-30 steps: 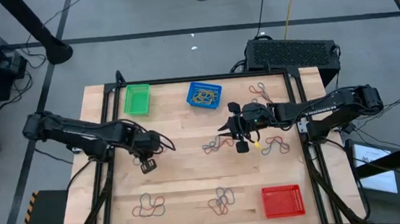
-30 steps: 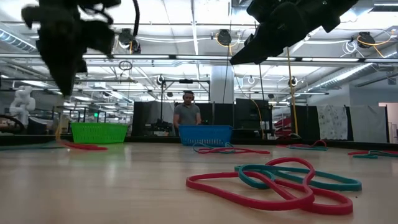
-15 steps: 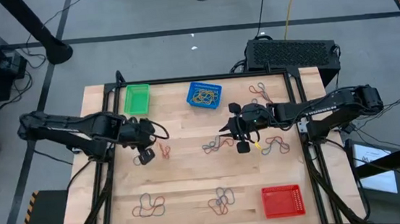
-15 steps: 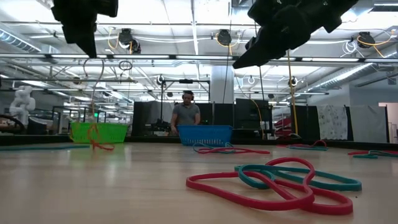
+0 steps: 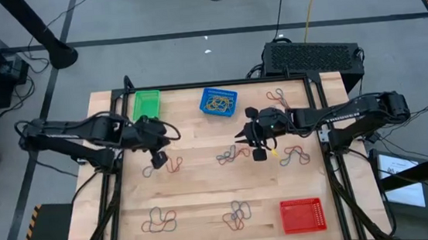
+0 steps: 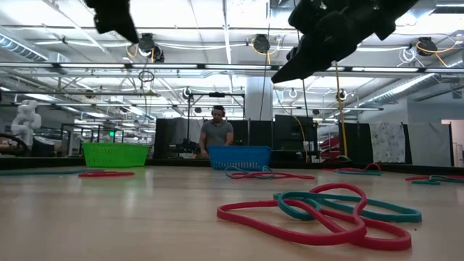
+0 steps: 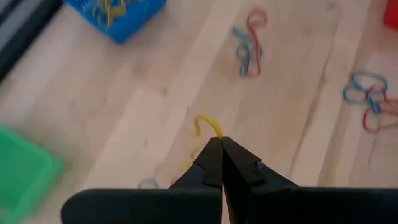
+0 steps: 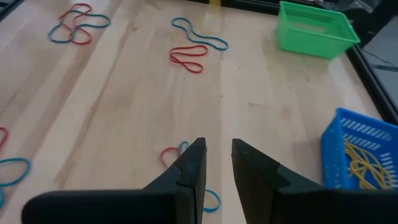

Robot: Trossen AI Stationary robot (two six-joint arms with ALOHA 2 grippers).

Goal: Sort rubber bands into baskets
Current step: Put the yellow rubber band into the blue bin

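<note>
Yellow rubber band (image 7: 208, 126) pinched at the tips of the left gripper (image 7: 221, 144), whose fingers are pressed together on it; the band loops out past the tips, above the bare table (image 5: 197, 187). High view puts the left gripper (image 5: 157, 150) over the left half of the table, below the green basket (image 5: 147, 106), with a red band (image 5: 173, 165) lying on the wood just beside it.

Right gripper (image 8: 216, 151) hangs mid-table, fingers slightly spread with a narrow gap, nothing between them; a red-and-blue band cluster (image 8: 177, 155) lies on the table under its tips. In the high view the right gripper (image 5: 256, 136) is just right of that cluster (image 5: 231, 154).

Three baskets: green, blue basket (image 5: 219, 102) with yellow bands inside, red basket (image 5: 301, 215) at the near right corner. Loose band clusters on the table, six counted: far right (image 5: 277, 96), right-centre (image 5: 294, 156), mid, left red one, near left (image 5: 161, 220), near centre (image 5: 238, 214).
</note>
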